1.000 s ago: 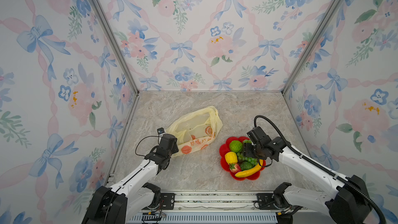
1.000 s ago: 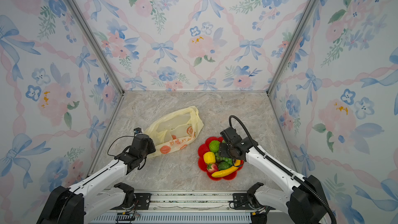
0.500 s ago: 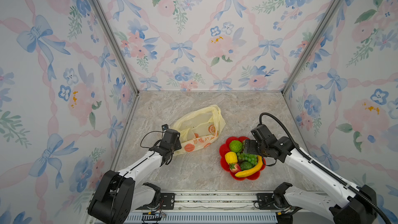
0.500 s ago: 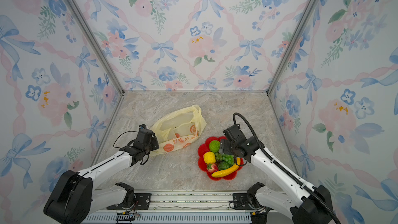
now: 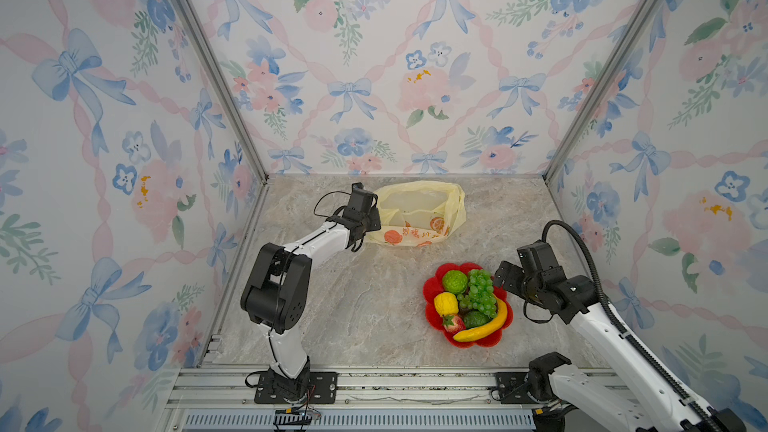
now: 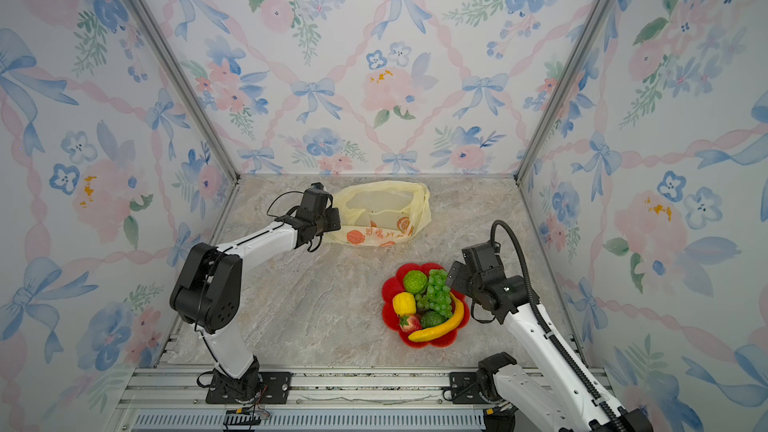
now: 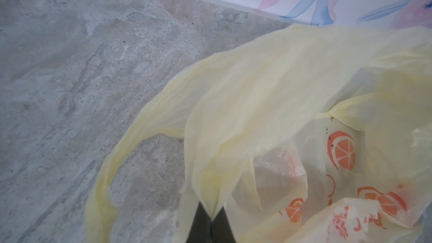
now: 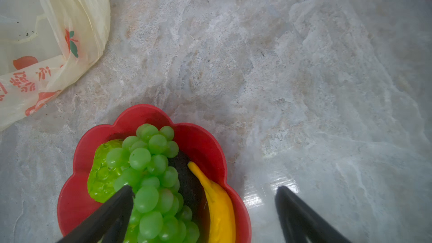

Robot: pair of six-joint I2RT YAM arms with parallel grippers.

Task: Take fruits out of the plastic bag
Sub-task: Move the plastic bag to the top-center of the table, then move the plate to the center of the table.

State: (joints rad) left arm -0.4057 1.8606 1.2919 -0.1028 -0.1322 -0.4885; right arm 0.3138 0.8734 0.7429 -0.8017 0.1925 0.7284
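the plastic bag lay crinkled on the counter, far back near the middle. the left fingers were shut tight and pinched a fold of the bag at its left side. the fruits sat piled in the red plate on the near right, apart from the bag: green grapes, a bumpy green citrus, a yellow citrus, a strawberry, a banana and a dark green one. the right fingers were wide open and held nothing. they hung just right of the plate, with one finger over the grapes.
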